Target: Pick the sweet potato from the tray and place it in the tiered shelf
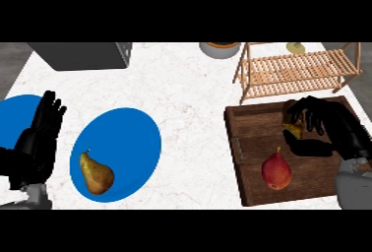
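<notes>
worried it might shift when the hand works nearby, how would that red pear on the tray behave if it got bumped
The red pear stands upright on the flat wooden tray, so a nudge would probably rock it or tip it over. Its skin looks smooth, so fingers may slip. It seems rigid, not floppy. The right hand is close above it.

On the right of the counter [189, 88] lies the tray [251, 147], bearing a red pear [277, 171] near its middle, with my right hand [320, 123] over its far part; the tiered shelf [298, 69] stands just beyond the tray. At left, a plate [123, 138] holds a pear [96, 173] at its near end. My left hand [40, 135] rests at the left edge, over a second plate [15, 113].
</notes>
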You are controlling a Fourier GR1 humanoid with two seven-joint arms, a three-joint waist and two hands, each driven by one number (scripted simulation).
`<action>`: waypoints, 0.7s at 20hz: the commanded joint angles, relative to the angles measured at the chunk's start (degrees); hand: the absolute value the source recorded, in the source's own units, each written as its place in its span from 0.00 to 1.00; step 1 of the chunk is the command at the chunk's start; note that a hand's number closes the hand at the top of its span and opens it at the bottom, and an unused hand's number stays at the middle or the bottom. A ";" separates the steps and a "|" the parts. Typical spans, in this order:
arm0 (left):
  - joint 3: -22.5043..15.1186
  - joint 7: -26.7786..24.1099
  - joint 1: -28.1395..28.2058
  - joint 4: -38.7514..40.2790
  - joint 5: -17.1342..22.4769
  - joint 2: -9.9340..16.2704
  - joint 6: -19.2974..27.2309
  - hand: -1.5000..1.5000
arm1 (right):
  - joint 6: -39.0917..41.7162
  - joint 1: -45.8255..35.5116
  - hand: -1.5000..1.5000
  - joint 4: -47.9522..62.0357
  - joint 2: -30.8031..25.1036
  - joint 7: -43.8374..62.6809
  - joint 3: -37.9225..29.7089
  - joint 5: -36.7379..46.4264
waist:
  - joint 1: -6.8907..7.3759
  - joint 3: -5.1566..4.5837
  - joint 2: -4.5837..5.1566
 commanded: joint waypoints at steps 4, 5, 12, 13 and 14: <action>-3.60 -0.17 0.86 -1.71 -1.86 -3.21 0.99 0.50 | 8.81 -2.54 1.00 -21.96 -3.14 18.67 -10.90 -8.00 | 1.71 0.17 0.63; -1.75 0.79 -2.19 0.01 -1.32 -1.65 0.26 0.50 | 9.12 -4.07 1.00 -21.36 -4.94 19.22 -12.54 -8.06 | 2.18 0.21 0.91; 1.89 -2.35 -4.12 5.65 0.57 -0.54 -4.07 0.50 | 5.41 -8.46 1.00 -16.40 -6.17 20.64 -15.19 -8.46 | 3.18 0.24 1.21; 0.83 -0.89 -3.24 2.59 -0.63 -1.59 -2.89 0.50 | 5.76 -6.70 1.00 -13.17 -8.91 15.88 -18.66 -10.35 | 3.17 0.26 1.18; -1.14 -0.92 -2.93 3.10 -2.62 -2.94 -1.71 0.50 | 6.51 -12.77 1.00 -10.53 -9.84 20.45 -17.59 -10.68 | 3.34 0.25 1.20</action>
